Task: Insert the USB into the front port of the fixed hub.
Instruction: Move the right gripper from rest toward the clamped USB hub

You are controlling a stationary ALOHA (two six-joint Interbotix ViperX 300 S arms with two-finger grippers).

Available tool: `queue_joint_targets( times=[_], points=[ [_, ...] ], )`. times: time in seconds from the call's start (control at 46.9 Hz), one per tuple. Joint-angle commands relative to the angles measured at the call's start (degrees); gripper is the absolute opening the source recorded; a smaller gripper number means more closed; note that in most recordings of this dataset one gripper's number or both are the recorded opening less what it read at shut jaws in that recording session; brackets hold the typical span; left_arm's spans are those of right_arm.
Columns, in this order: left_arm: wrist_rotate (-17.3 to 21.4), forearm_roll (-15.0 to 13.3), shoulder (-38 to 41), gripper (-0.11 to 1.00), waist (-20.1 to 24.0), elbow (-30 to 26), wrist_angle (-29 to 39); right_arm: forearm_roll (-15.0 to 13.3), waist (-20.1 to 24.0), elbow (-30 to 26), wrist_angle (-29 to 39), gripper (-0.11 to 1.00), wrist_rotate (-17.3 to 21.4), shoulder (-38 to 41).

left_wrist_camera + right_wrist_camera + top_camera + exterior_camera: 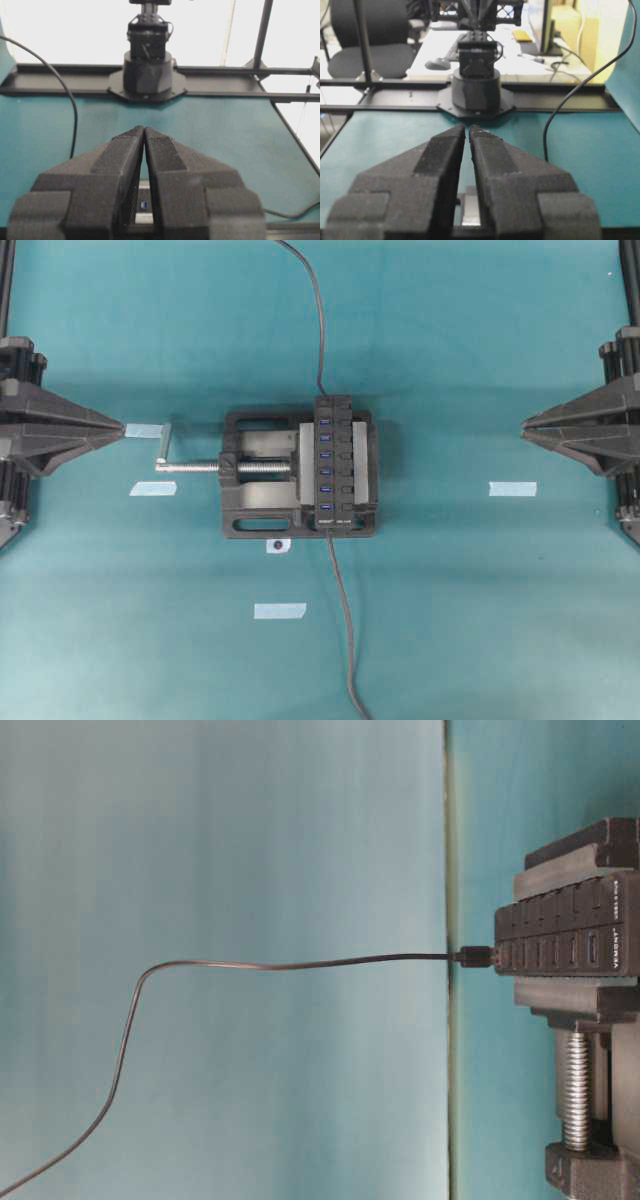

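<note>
The fixed hub (pixel 334 462), a black bar with a row of blue ports, sits clamped in a black vise (pixel 262 474) at mid-table. The USB (pixel 328 538) meets the hub's far, unlettered end, and its grey cable (pixel 343 630) trails off toward the back edge. How deep the plug sits is hidden. Another cable (pixel 300 963) enters the hub's near end. My left gripper (pixel 122 430) (pixel 144 128) hangs at the far left, shut and empty. My right gripper (pixel 524 425) (pixel 467 127) hangs at the far right, its tips a sliver apart with nothing between them.
The vise's silver screw handle (pixel 178 462) sticks out to the left. Pale tape strips (pixel 279 611) (pixel 512 489) (pixel 152 488) mark the teal mat. A small black dot on a white patch (pixel 278 545) lies just in front of the vise.
</note>
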Motion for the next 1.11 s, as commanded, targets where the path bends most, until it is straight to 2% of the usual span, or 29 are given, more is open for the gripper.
queue_joint_targets(
  times=[0.0,0.043,0.107,0.149,0.235,0.363,0.682,0.896,1.088],
  points=[
    [-0.2,0.6,0.4,0.13,0.4,0.4,-0.3,1.0,-0.3,-0.1,-0.2,0.16,0.4,0.2],
    [-0.1,0.6,0.3,0.11,0.4,0.1,-0.3,2.5,-0.3,-0.1,-0.1,0.14,0.9,0.1],
    [0.0,0.6,0.3,0.01,0.4,-0.7,-0.1,5.0,-0.4,-0.3,0.4,0.04,2.5,-0.2],
    [0.1,0.6,0.3,0.00,0.4,-1.1,0.6,5.7,-0.4,-0.4,1.0,-0.01,4.0,-0.4],
    [0.1,0.6,0.0,0.00,0.3,-1.8,3.8,5.6,-0.4,-0.6,2.6,-0.05,5.2,-0.8],
    [0.1,0.6,-0.5,0.00,0.3,-2.6,7.8,5.6,-0.5,-1.1,6.2,-0.05,5.3,-0.8],
    [-0.1,0.6,-2.0,0.00,0.3,-2.1,10.3,5.6,-2.9,-3.2,14.4,-0.05,5.4,-0.2],
    [0.0,0.7,-0.5,0.00,0.3,-2.7,12.1,5.6,-5.7,-6.1,21.4,-0.05,5.4,3.7],
    [0.0,0.6,1.6,0.00,0.3,-3.8,15.3,3.3,-7.5,-8.4,24.3,-0.05,5.3,8.3]
  ],
)
